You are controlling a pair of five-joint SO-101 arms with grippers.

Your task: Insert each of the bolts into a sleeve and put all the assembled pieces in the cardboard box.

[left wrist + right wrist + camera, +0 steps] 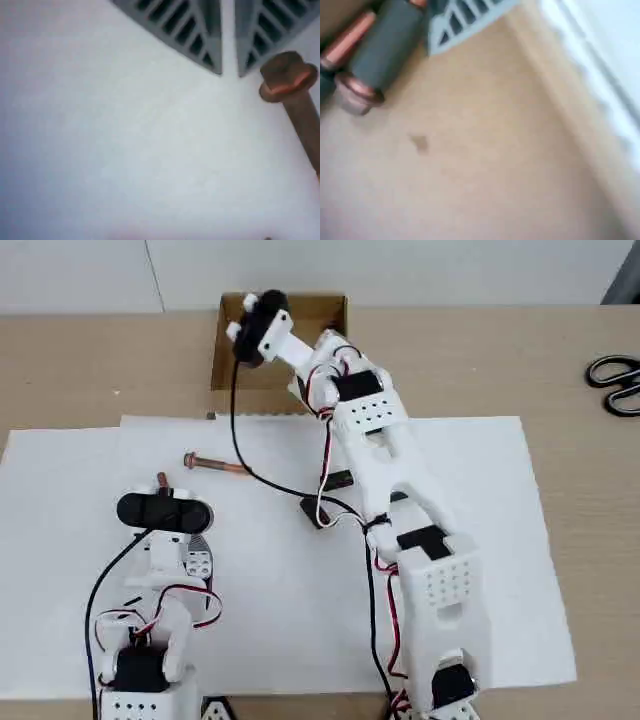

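Copper-coloured metal bolts with flanged hexagonal heads, two loose: one [215, 463] lies flat on the white paper sheet [510, 540] near the open brown cardboard box [228, 360]; the other [297, 100] lies farther from the box, its head just beside the left hand [229, 72], whose ribbed grey fingers are clenched almost together on nothing. The right hand [258, 328] sits over the box; whether it is grasping or released cannot be told. Step in hand, by judgement: delivering an assembled piece to the box. The next move calls for a clean lift out of the box, then a sleeve for each loose bolt. The right wrist view supplies the box floor, where a dark grey cylindrical sleeve [385, 45] with a bolt through it lies beside a finger; in the high view the arm covers that spot. The left wrist view settles that the farther bolt is ungrasped.
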